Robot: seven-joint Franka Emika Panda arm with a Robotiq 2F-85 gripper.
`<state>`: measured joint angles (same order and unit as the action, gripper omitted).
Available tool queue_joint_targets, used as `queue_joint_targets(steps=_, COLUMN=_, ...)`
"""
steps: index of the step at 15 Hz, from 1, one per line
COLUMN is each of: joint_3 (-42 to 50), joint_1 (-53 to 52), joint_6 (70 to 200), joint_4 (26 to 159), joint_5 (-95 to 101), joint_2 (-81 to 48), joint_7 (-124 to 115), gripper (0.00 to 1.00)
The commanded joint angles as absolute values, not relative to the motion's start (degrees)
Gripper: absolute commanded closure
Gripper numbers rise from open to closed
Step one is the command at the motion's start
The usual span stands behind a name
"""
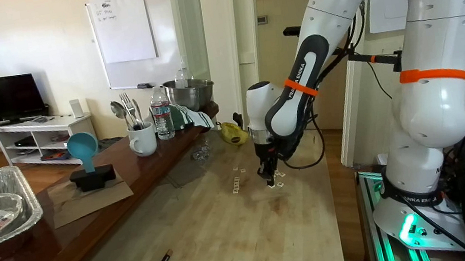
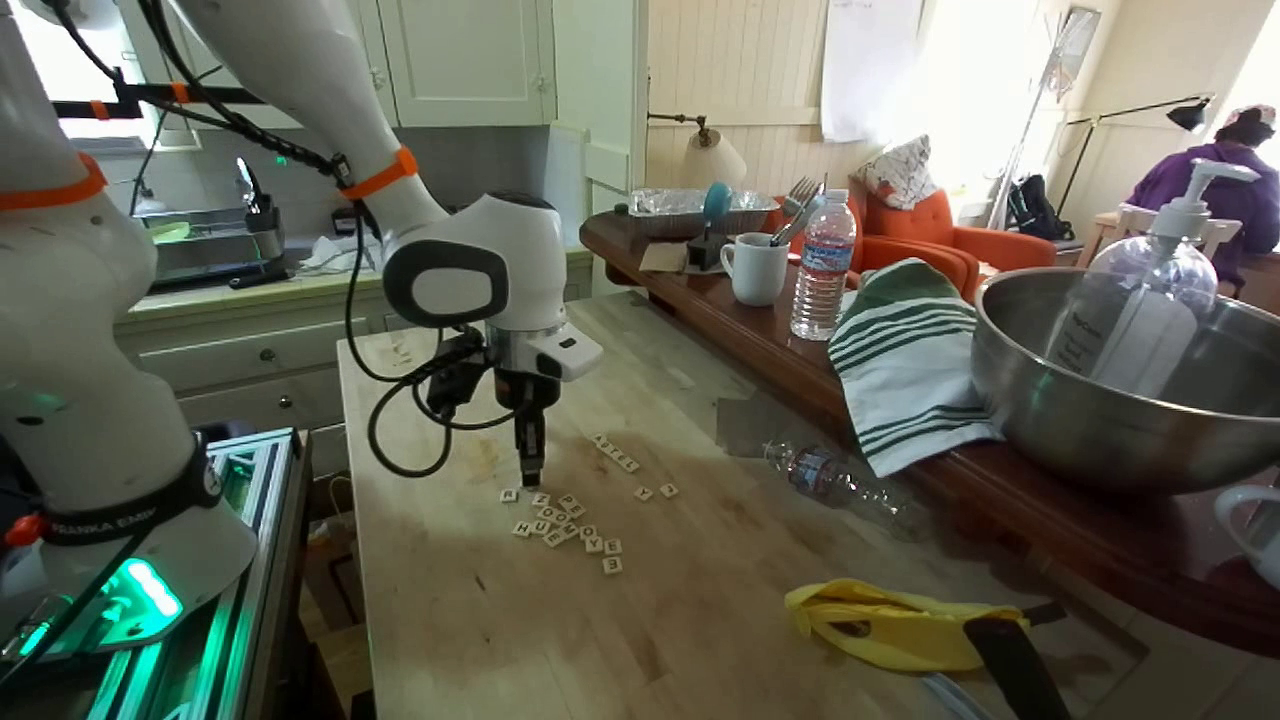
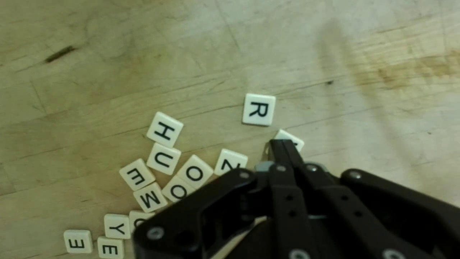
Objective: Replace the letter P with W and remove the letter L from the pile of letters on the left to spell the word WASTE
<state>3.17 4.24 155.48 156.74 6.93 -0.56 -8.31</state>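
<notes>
Pointing fully closed fingers point(image 3: 277, 151) down at a partly hidden tile point(image 3: 288, 136) near the R point(image 3: 258, 109) on the desk point(image 2: 500, 630), gripping nothing visible.

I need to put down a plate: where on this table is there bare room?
There is bare room between the battery and the row of letters, and between the letter pile and the yellow item. It is crowded in the pile, where some letters touch, beside the gripper.

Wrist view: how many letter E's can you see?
3: the top E near U, the leftmost E, and the lowest E, just below Y. The jaws may hide more.
</notes>
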Motion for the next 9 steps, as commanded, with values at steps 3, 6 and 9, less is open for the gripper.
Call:
queue_joint_targets(steps=3, joint_3=2.0, joint_1=2.2, joint_6=155.8, joint_4=153.4, joint_5=2.3, joint_2=-4.5, joint_7=-16.8, gripper=1.0)
queue_joint_targets(steps=6, joint_3=1.6, joint_1=1.4, joint_6=155.1, joint_4=151.9, joint_5=0.5, joint_2=-5.6, joint_7=-19.9, gripper=1.0)
queue_joint_targets(steps=9, joint_3=1.3, joint_1=0.8, joint_6=155.0, joint_4=151.0, joint_5=-1.3, joint_2=-6.2, joint_7=-22.5, gripper=1.0)
